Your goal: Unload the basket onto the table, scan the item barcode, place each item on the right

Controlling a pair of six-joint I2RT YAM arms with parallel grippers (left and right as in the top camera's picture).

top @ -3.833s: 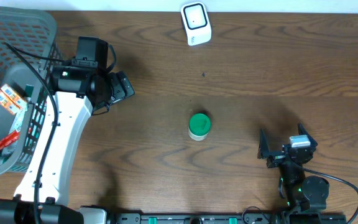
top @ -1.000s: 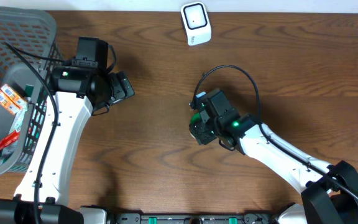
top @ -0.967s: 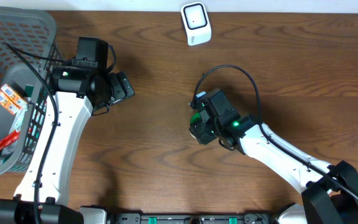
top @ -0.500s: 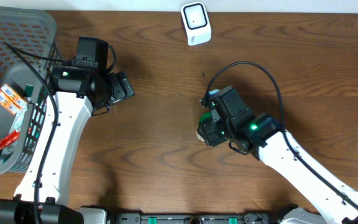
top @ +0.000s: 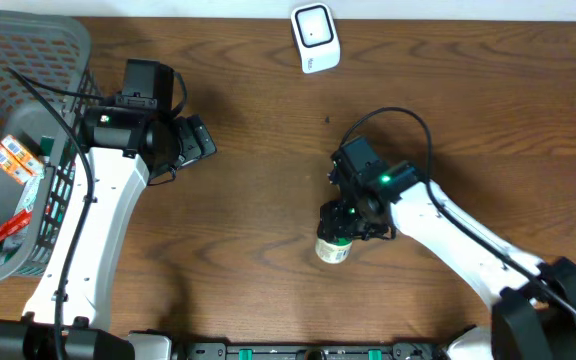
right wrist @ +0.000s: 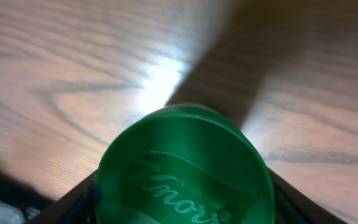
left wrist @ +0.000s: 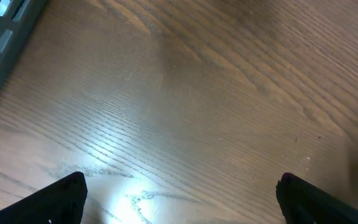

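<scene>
Green-lidded jar [right wrist: 182, 168] between right gripper [top: 341, 222] fingers

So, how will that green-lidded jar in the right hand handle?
Probably rigid: the jar looks undented in the right hand. The smooth round lid could twist in the grip. Laid on its side, it would likely roll.

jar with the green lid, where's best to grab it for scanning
Probably by the green lid, coming from the top end, fingers on opposite sides of its round rim. That leaves the pale body of the jar bare for the scanner. The right hand holds it this way.
</scene>
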